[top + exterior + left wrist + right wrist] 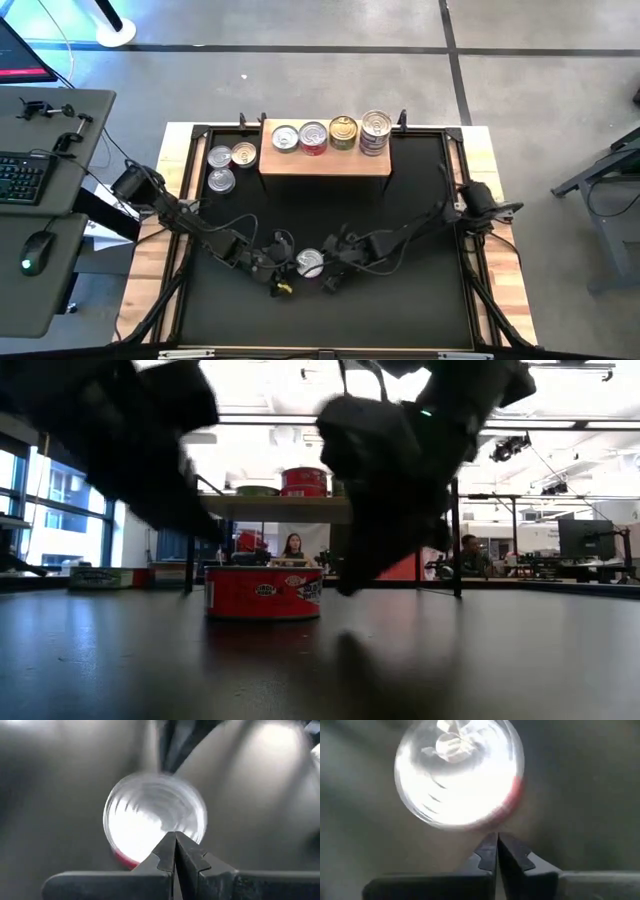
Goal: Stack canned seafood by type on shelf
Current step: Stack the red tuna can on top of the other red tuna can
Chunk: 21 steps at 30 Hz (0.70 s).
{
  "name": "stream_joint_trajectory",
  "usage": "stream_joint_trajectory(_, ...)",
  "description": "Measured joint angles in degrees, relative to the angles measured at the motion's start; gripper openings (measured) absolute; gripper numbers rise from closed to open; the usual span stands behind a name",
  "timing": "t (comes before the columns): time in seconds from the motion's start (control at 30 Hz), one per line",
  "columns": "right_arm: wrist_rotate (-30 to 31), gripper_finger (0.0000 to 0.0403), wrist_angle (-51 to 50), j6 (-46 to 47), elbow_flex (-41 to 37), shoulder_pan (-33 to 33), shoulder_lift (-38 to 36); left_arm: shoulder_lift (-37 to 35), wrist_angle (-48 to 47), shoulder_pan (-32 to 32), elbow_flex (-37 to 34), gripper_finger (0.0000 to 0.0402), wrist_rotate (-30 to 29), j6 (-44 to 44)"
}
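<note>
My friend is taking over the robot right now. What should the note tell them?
Left tool: shut, holding nothing, right beside the red can at the mat's front middle.
Right tool: shut, empty, just on the can's other side.
The red can stands alone on the black mat.
Done: cans in four spots on the shelf.
Left: three cans lie on the mat left of the shelf, plus the red can; all need stacking by type.

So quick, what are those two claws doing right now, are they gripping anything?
Left gripper: shut, holding nothing, beside the red-sided can.
Right gripper: shut, holding nothing, on that can's other side.
</note>
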Motion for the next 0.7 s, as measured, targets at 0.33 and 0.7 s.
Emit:
stream_joint_trajectory(0.33, 2.29, 0.0000, -1.87, -0.31, 4.43, 0.34, 2.29, 5.73, 1.74, 0.00, 0.40, 0.0000, -0.38, -2.08)
stream_joint_trajectory(0.7, 3.12, 0.0000, -1.41, 1.71, 4.03, 0.76, 2.51, 9.13, 6.10, -0.15, 0.64, 0.0000, -0.02, -2.99)
